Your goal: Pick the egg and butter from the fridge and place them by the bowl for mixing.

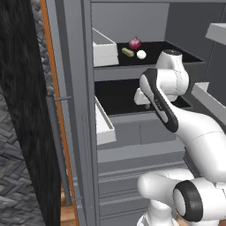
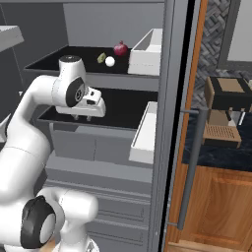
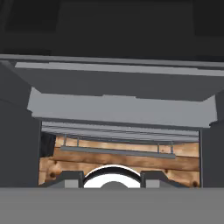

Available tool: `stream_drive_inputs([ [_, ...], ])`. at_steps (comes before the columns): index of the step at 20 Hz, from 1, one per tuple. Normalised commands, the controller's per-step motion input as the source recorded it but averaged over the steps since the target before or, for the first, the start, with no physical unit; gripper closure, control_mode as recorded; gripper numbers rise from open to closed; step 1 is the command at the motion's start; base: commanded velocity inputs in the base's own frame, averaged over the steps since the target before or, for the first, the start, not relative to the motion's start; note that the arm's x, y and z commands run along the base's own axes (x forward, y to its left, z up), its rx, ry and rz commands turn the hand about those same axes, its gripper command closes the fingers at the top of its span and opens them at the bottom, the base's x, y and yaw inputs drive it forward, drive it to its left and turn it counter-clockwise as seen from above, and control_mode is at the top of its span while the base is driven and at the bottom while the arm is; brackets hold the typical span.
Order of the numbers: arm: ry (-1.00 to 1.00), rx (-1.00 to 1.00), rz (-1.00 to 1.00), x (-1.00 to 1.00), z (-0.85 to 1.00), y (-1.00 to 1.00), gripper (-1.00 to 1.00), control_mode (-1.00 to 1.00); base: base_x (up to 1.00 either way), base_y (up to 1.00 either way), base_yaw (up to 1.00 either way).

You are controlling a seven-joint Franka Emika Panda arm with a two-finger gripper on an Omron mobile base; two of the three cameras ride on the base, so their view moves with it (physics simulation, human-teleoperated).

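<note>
Three small things lie together on the upper black shelf (image 1: pixel 176 48) of the tall grey fridge (image 1: pixel 84 110): a smooth white ovoid egg (image 1: pixel 141 54), a pale yellow-tan stick of butter (image 1: pixel 127 52) just beside it, and a dark red round onion-like item (image 1: pixel 135 43) behind them, toward the shelf's back edge. The two-finger gripper (image 2: pixel 82 118) hangs one level lower, over the black middle shelf (image 2: pixel 123 110), below the egg and butter and well apart from both. Its jaws are apart. White door bins (image 2: pixel 147 51) sit at the shelves' outer edges. The egg looks glossy and unmarked; the butter lies flat, angled.
</note>
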Motion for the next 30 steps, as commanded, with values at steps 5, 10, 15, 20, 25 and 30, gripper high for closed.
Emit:
stream_drive_inputs([
  [5,-0.15,0.00,0.00,-0.20,0.00,-0.02,-1.00,-1.00,0.00,0.00,0.00],
  [10,-0.43,0.05,-0.05,-0.19,0.17,-0.08,-1.00,-1.00,0.00,0.00,0.00],
  [15,-0.26,0.06,-0.04,-0.02,0.47,-0.13,-1.00,-1.00,0.00,0.00,0.00],
  [20,-0.09,0.03,-0.02,0.04,0.61,-0.13,-1.00,-1.00,0.00,0.00,0.00],
  [25,-0.01,0.00,0.00,0.06,0.66,-0.10,-1.00,-1.00,0.00,0.00,0.00],
  [30,0.00,0.00,-0.01,0.27,0.59,0.00,-1.00,-1.00,0.00,0.00,0.00],
])
